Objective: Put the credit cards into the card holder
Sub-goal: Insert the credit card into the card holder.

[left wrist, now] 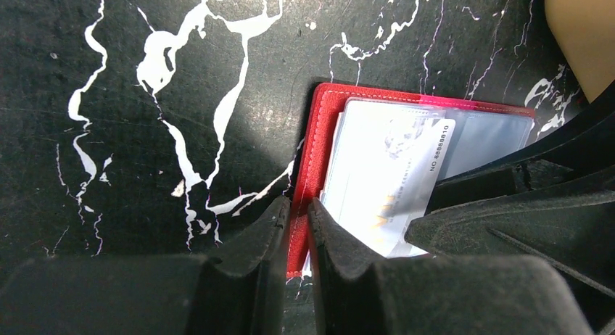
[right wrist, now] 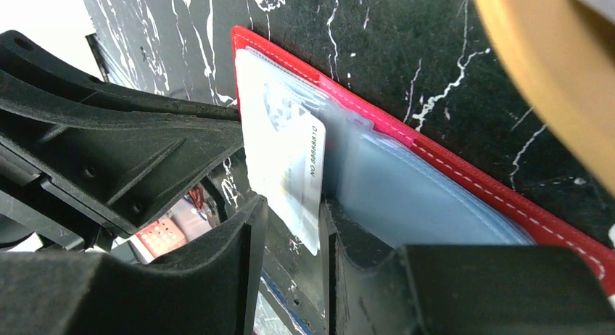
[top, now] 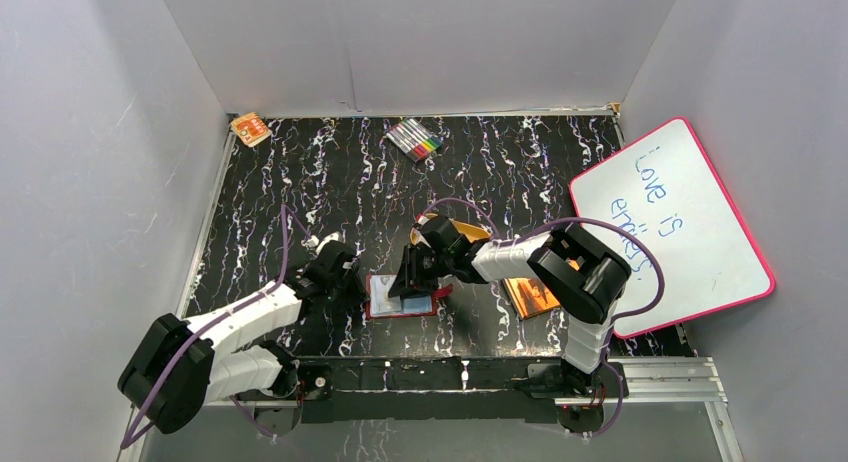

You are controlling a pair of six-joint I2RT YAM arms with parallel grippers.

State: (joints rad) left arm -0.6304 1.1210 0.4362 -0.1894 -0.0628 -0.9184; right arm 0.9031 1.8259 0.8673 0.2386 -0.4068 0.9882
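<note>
L claw (left wrist: 298, 212): mine; nearly closed, nipping red edge of card holder (left wrist: 313, 143).
R claw (right wrist: 292, 208): mine; narrow gap, fingers either side of white card (right wrist: 286, 154); can't tell if gripped.
Card: partway in holder's clear sleeve.
Holder: open on tabletop (left wrist: 145, 226), betw. both claws.

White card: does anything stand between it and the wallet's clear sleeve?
Nothing visible does. The white card, between the fingers of the right end effector, meets the clear sleeve of the red wallet, whose edge the left end effector pinches.
</note>
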